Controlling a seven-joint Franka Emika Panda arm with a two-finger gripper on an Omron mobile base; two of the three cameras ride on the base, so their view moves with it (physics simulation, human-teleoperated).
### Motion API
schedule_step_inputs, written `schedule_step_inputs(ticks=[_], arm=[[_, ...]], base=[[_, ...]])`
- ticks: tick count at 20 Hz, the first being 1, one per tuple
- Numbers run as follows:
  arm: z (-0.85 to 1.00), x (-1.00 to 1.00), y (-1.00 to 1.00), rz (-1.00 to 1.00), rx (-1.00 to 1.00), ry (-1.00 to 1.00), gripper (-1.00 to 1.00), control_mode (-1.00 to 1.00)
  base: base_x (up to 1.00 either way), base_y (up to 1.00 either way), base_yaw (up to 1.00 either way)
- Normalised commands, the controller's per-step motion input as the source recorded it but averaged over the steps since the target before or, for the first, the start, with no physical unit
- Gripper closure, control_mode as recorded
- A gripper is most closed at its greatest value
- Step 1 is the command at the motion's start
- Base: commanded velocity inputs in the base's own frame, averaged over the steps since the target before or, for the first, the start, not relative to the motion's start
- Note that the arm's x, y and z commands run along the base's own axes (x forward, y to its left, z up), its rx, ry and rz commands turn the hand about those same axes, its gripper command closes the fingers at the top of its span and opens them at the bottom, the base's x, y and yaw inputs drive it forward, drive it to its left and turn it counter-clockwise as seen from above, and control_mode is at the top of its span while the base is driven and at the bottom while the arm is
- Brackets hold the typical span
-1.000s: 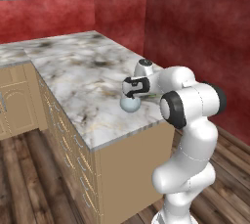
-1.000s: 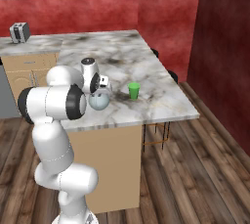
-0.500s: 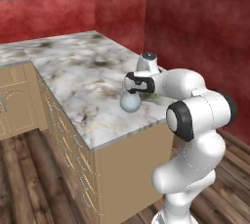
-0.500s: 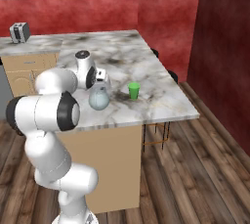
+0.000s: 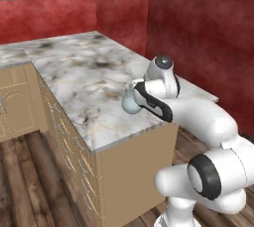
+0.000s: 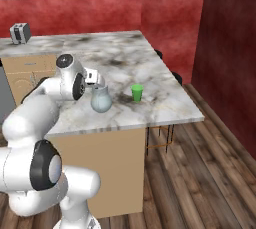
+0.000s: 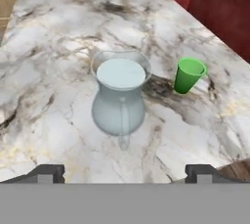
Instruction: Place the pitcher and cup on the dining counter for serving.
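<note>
Gripper: the gripper [image 7: 124, 173] hangs over the dining counter [image 7: 44, 96]; its two dark fingertips [image 7: 46, 173] stand wide apart at the bottom of the hand view, with nothing between them.
Pitcher: the pitcher [image 7: 119, 96] stands upright on the marble just beyond the open jaws, touching neither finger; in the right base view the pitcher [image 6: 101, 100] sits just in front of the hand, near the counter's front edge.
Cup: the green cup [image 7: 188, 75] stands upright on the same slab, near the pitcher, on the side toward the red wall [image 7: 215, 3], apart from it.
Toaster: a toaster [image 6: 20, 32] sits at the far back of the other counter.
</note>
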Motion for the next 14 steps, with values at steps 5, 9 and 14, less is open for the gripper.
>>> schedule_step_inputs(ticks=[5,9,14], arm=[[0.09,-1.00,0.00,-0.11,0.00,-0.27,-1.00,-1.00],[0.00,-1.00,0.00,-0.14,0.00,-0.13,-1.00,-1.00],[0.20,-1.00,-0.27,-0.14,0.10,-0.03,-1.00,-1.00]], base=[[0.00,0.00,0.00],[0.00,0.00,0.00],[0.00,0.00,0.00]])
